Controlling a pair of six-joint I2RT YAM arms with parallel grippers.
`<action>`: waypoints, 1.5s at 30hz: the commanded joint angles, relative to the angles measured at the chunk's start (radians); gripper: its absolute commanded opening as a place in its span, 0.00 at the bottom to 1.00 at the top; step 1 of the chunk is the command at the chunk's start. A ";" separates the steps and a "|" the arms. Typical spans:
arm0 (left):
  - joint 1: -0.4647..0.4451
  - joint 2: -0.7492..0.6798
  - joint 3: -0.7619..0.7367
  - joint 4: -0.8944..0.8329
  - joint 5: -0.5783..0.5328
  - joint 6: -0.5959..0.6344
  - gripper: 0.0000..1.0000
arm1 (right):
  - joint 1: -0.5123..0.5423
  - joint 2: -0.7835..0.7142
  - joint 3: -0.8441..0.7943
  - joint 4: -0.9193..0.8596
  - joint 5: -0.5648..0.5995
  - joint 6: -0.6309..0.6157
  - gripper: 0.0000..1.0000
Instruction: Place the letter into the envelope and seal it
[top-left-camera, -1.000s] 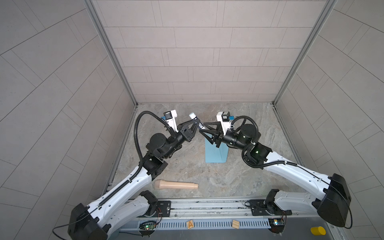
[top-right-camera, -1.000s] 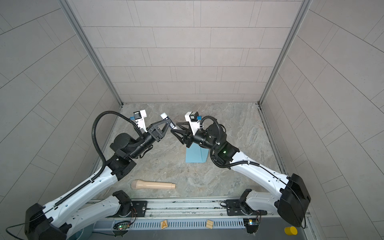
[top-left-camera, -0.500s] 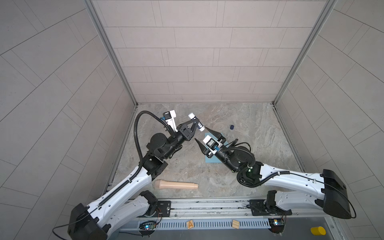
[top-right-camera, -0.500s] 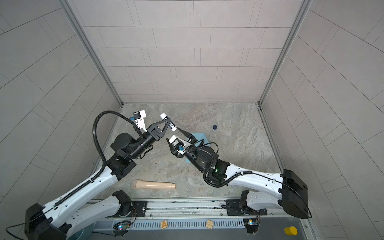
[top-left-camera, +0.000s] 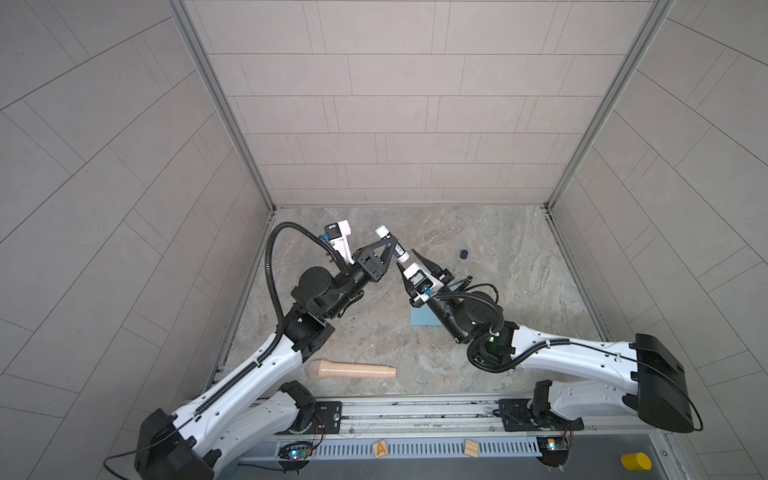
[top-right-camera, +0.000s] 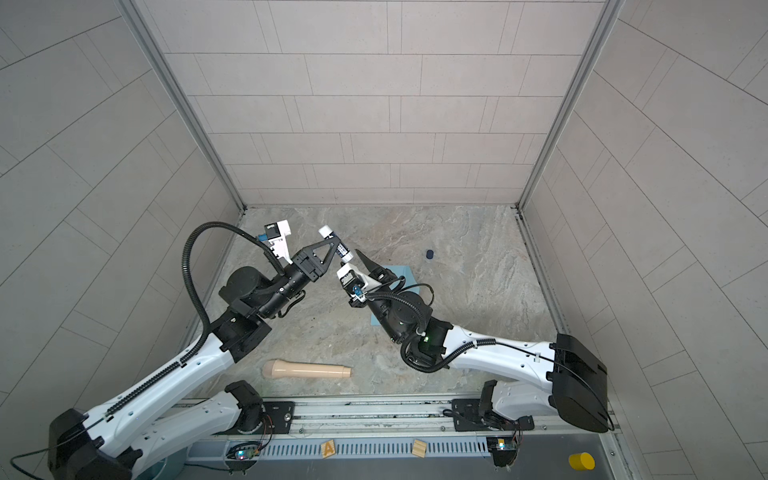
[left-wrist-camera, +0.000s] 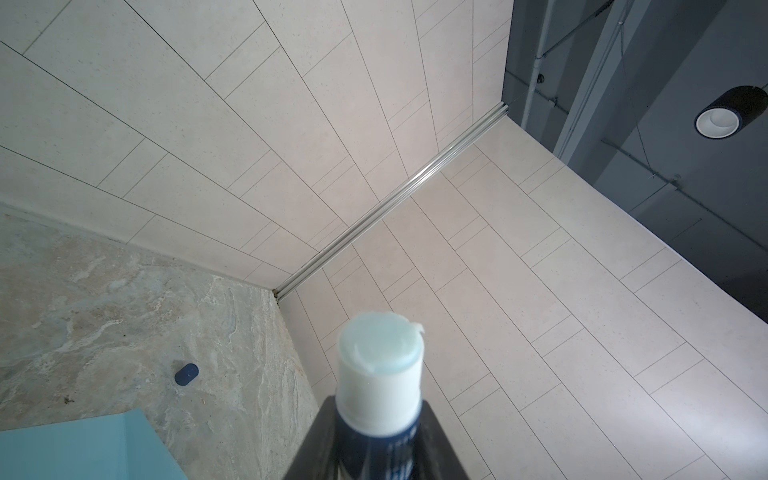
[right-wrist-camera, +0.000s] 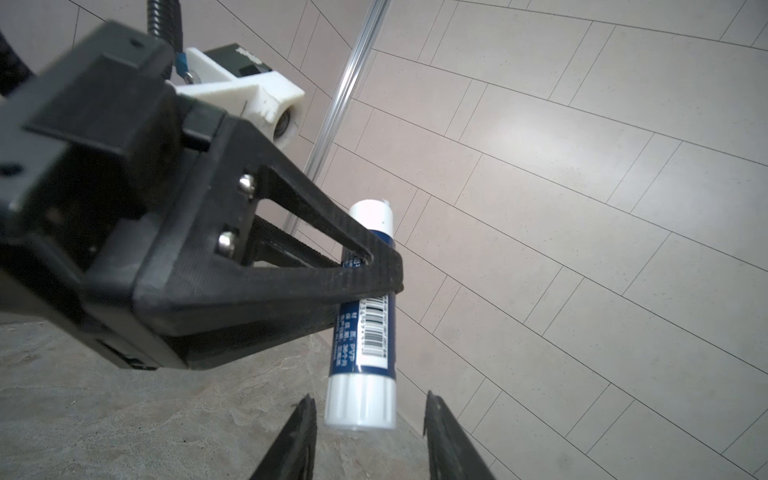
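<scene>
Envelope (top-left-camera: 422, 319) as landmark: in both top views the envelope (top-right-camera: 401, 272) lies flat on the counter (top-left-camera: 519, 266), largely covered by the right arm. The letter shows nowhere; whether it is already inside I cannot tell. Above the envelope's far end the left gripper (top-left-camera: 392, 249) has its jaws clamped across the middle of a glue stick (top-left-camera: 382, 231), held clear of the counter with its uncapped end tilted up. The right gripper (top-left-camera: 409, 262) meets the stick's lower end from over the envelope. A dark blue cap (top-left-camera: 464, 254) lies near the envelope's far end, apart from it.

The left wrist view looks along the stick at its exposed pale glue, with a corner of the envelope below.

The right wrist view settles the grip: the right jaws stand apart on either side of the stick's white base, one close, neither clearly touching.

The step in hand looks like gripping that base to wind glue out. To do it well, centre the base between the jaws before closing, pinch only the white knob, and turn about the stick's own axis so the left grip is not levered loose.
</scene>
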 joint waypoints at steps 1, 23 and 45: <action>-0.004 -0.020 0.029 0.026 -0.001 0.000 0.00 | 0.006 0.009 0.034 0.024 0.012 0.016 0.40; -0.004 -0.023 0.015 0.054 0.067 0.103 0.00 | -0.327 -0.086 0.102 -0.260 -0.560 0.765 0.00; -0.004 -0.026 0.063 -0.076 0.087 0.241 0.00 | -0.530 -0.090 0.142 -0.463 -0.855 0.810 0.23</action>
